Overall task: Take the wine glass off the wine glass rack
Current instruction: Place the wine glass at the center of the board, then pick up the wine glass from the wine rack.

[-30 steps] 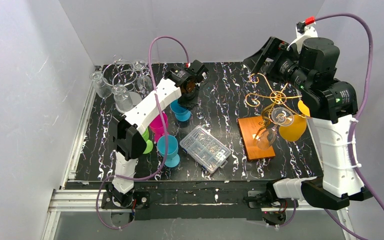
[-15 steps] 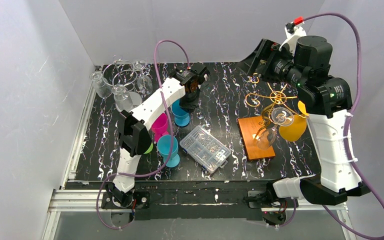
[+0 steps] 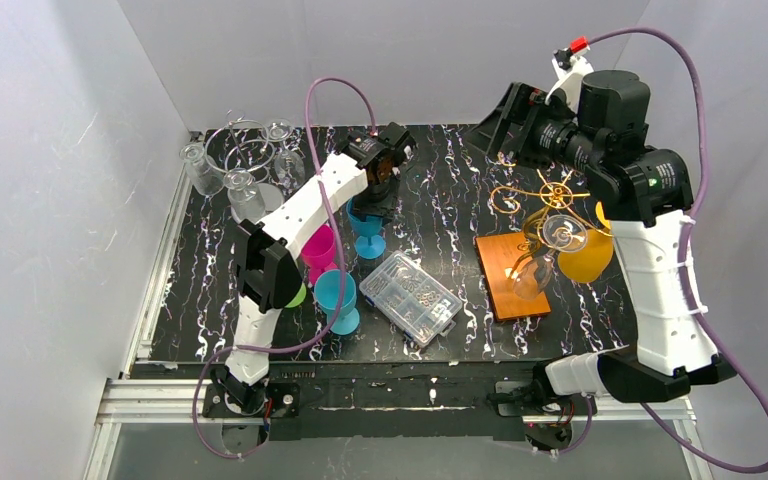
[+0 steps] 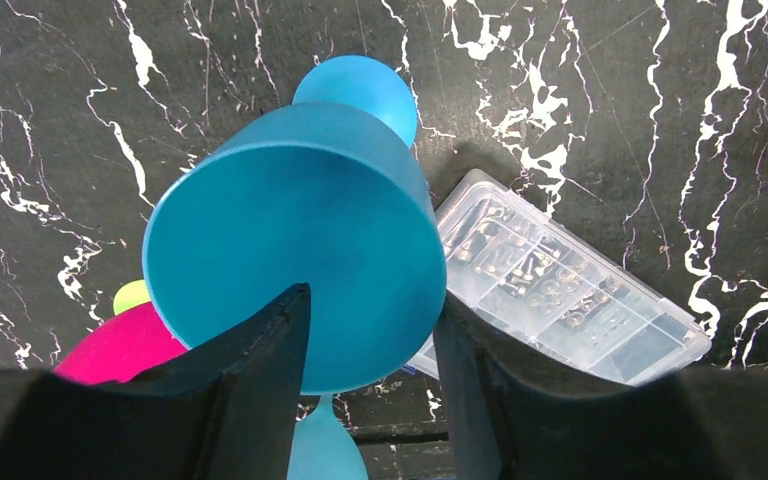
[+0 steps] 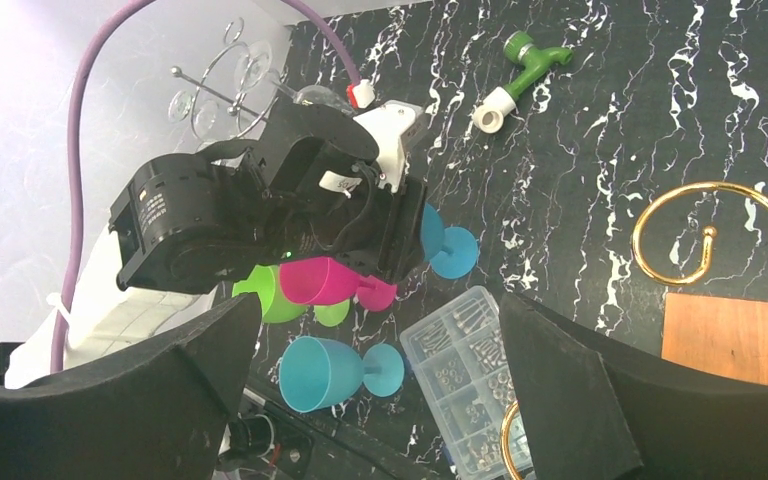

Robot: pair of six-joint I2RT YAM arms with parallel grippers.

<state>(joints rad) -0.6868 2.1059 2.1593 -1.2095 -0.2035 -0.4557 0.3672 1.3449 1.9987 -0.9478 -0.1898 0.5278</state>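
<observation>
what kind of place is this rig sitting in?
Probably a robotics lab test cell, not a home: plain white enclosure walls, a black marbled tabletop on aluminium rails, staged props like the gold wine glass rack.

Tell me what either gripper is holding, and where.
Nothing, apparently: the left gripper stands parted over the blue goblet at its rim; the right gripper is open, empty.

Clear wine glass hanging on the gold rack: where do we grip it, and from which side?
Grip the wine glass by its stem, just under the foot hooked on the wine glass rack. It hangs bowl-down, leaving the stem slim and exposed. Likely come in level from the near side: a yellow cup crowds its right.
</observation>
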